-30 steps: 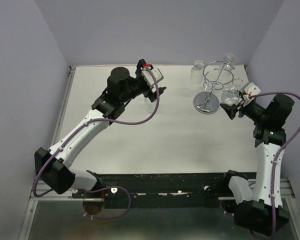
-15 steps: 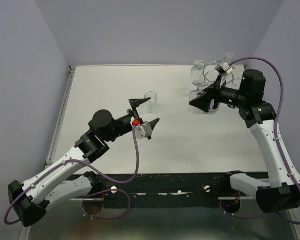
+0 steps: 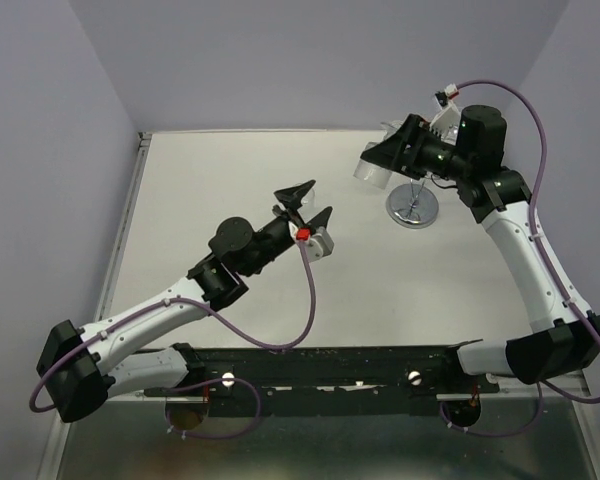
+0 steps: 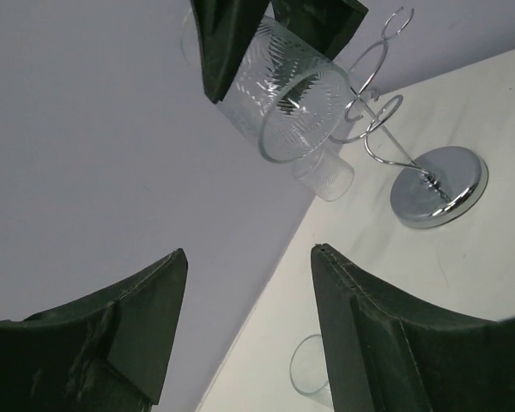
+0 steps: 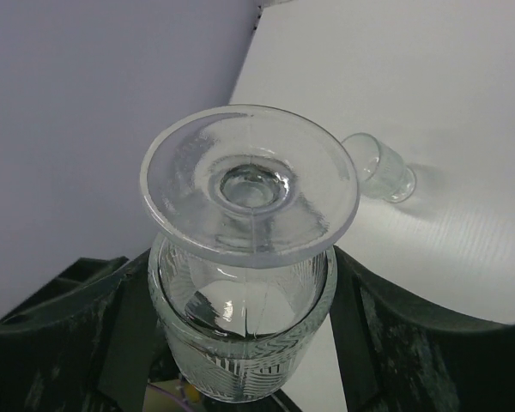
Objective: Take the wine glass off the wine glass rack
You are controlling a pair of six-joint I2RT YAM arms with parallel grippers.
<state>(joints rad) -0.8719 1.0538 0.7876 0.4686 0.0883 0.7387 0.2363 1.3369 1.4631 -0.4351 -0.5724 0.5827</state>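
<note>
My right gripper (image 3: 378, 160) is shut on a patterned wine glass (image 3: 366, 170), held high in the air to the left of the wine glass rack (image 3: 413, 208). In the right wrist view the wine glass (image 5: 249, 197) sits between both fingers, its round foot toward the camera. In the left wrist view the same wine glass (image 4: 283, 94) hangs clear of the chrome rack (image 4: 438, 184). My left gripper (image 3: 310, 200) stands open and empty over the middle of the table, pointing up toward the held glass. Its fingers (image 4: 360, 326) frame bare table and wall.
A second glass (image 4: 324, 176) hangs on the rack's ring. A small clear glass (image 5: 379, 167) rests on the table below the left gripper, also visible in the left wrist view (image 4: 312, 388). Purple walls close in the table at the back and both sides.
The right arm has taken a glass off the rack and carried it up and to the left. The left arm left a glass on the table, pulled back, then tilted up; its jaws narrowed slightly.
</note>
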